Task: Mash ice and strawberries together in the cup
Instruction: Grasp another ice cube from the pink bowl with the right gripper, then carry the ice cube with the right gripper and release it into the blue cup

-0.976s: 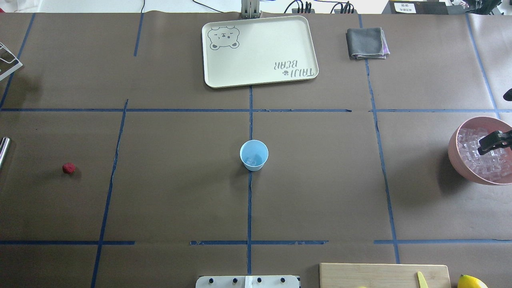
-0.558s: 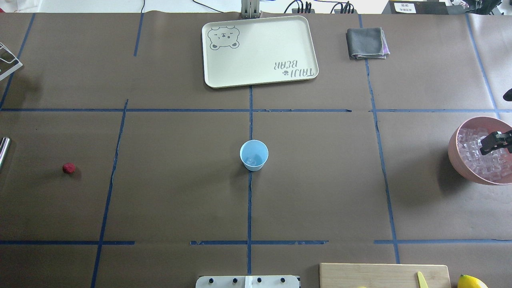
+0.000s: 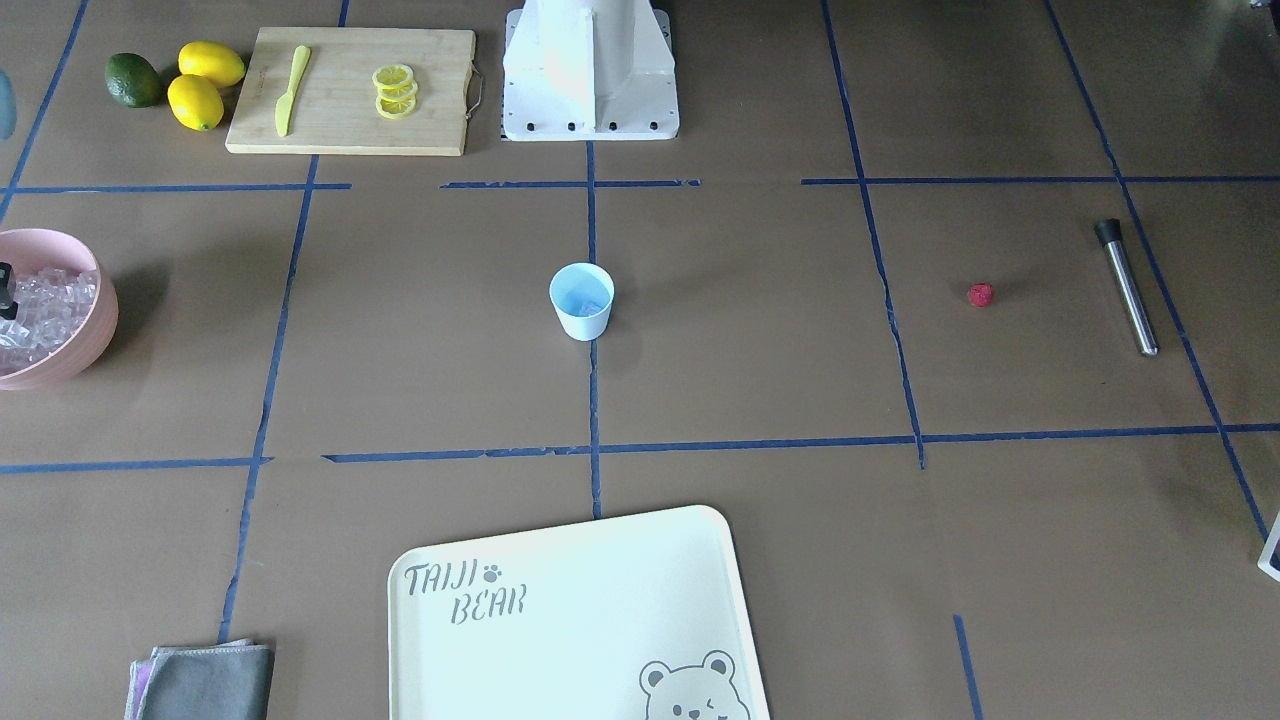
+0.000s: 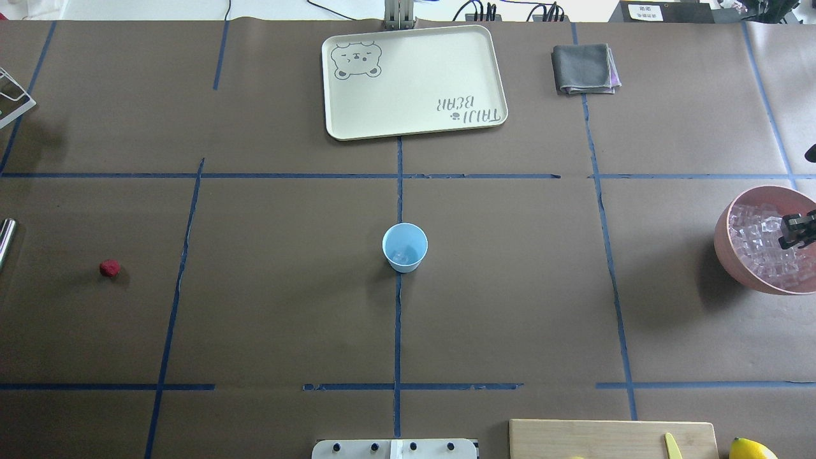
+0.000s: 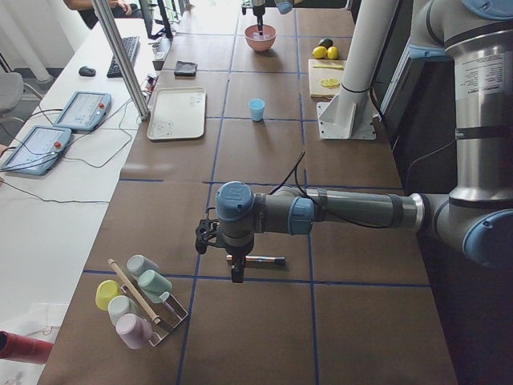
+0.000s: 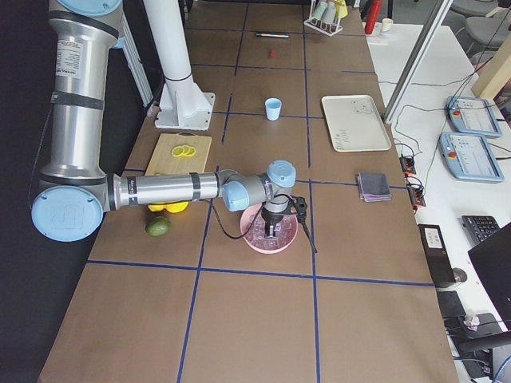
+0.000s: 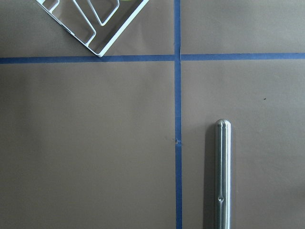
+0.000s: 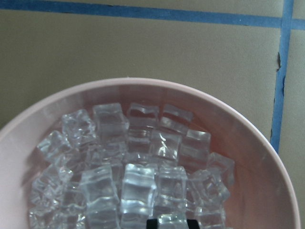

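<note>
The pale blue cup point(image 4: 405, 247) stands upright at the table's middle with a clear ice cube point(image 4: 401, 257) in its bottom. The red strawberry point(image 4: 109, 268) lies alone far to the cup's left. My right gripper point(image 4: 800, 231) hangs over the pink bowl point(image 4: 723, 239), close above the heap of ice cubes point(image 8: 138, 186). Only a black tip shows in its wrist view, but it has most likely closed on an ice cube. My left gripper point(image 5: 235, 273) shows only in the exterior left view, above a steel muddler point(image 7: 222, 176). I cannot tell its state.
A cream bear tray point(image 4: 414, 83) and a folded grey cloth point(image 4: 583, 68) lie at the far side. A cutting board point(image 3: 350, 90) with lemon slices and a yellow knife, two lemons and a green fruit lie by the robot base. A rack of cups point(image 5: 136, 301) stands beyond the muddler.
My right gripper has moved toward the right edge over the bowl, so less of it shows in the overhead view. The cup and the strawberry have not moved.
</note>
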